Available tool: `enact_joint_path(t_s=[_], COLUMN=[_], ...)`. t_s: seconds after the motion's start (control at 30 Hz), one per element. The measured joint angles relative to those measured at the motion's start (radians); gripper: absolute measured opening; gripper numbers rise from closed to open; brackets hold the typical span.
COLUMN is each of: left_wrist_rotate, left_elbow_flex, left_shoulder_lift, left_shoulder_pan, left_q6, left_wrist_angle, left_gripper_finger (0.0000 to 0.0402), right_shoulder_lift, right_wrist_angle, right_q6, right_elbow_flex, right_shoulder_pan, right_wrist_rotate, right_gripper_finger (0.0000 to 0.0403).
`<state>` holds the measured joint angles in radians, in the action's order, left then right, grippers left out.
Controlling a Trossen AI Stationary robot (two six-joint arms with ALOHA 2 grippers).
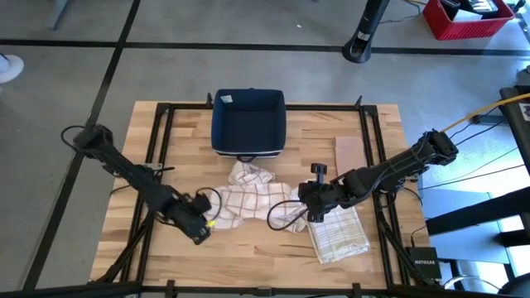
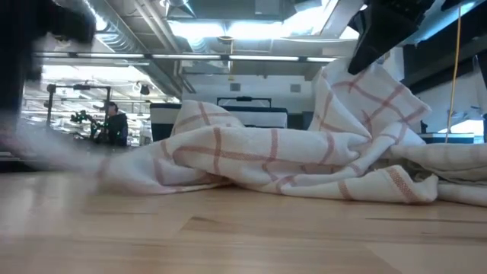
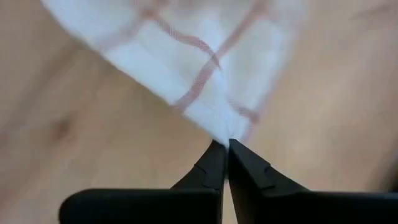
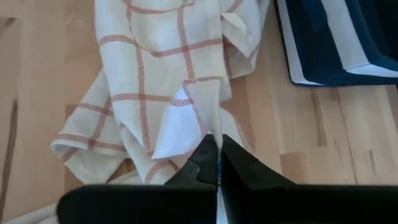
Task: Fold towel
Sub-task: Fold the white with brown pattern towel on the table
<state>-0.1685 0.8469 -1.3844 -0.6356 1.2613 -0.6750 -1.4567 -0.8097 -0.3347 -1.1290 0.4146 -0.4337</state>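
Both end effectors pinch the crumpled towel [image 1: 248, 199], stretched left-right.

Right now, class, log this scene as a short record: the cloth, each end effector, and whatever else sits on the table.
towel: checked towel, crumpled at mid-table
left end effector: shut on a towel corner
right end effector: shut on a towel edge
bin: dark blue bin behind the towel, apart from it
other cloth: folded striped cloth beside the right arm
fold: not yet made
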Motion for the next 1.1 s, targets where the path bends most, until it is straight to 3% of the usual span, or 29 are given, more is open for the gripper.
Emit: enact_joint_path(t_s=[0.13, 0.27, 0.43, 0.57, 0.7, 0.83, 1.1], left_wrist_rotate=[-0.103, -0.251, -0.342, -0.456, -0.494, -0.496, -0.453], left_elbow_flex=[0.336, 0.683, 0.982, 1.163, 1.269, 1.287, 1.154], left_shoulder_lift=[0.074, 0.087, 0.084, 0.086, 0.086, 0.086, 0.022], left_shoulder_pan=[-0.006, 0.006, 0.060, 0.103, 0.130, 0.149, 0.207], left_q6=[-0.073, -0.194, -0.416, -0.635, -0.911, -1.061, -1.079], left_wrist_angle=[-0.426, -0.640, -0.717, -0.655, -0.490, -0.413, -0.499], left_gripper_finger=[0.0003, 0.0003, 0.0002, 0.0001, 0.0001, 0.0001, 0.0002], right_shoulder_lift=[0.000, 0.000, 0.000, 0.000, 0.000, 0.000, -0.062], right_wrist_angle=[0.003, 0.035, 0.176, 0.292, 0.305, 0.303, 0.362], right_q6=[0.000, 0.028, 0.149, 0.257, 0.344, 0.369, 0.095], right_elbow_flex=[0.000, 0.000, 0.000, -0.011, -0.076, -0.114, -0.018], right_shoulder_pan=[0.000, -0.003, -0.011, -0.032, -0.051, -0.066, -0.139], right_wrist_rotate=[-0.034, -0.130, -0.206, -0.235, -0.292, -0.319, -0.010], right_gripper_finger=[0.0005, 0.0005, 0.0005, 0.0005, 0.0005, 0.0005, 0.0024])
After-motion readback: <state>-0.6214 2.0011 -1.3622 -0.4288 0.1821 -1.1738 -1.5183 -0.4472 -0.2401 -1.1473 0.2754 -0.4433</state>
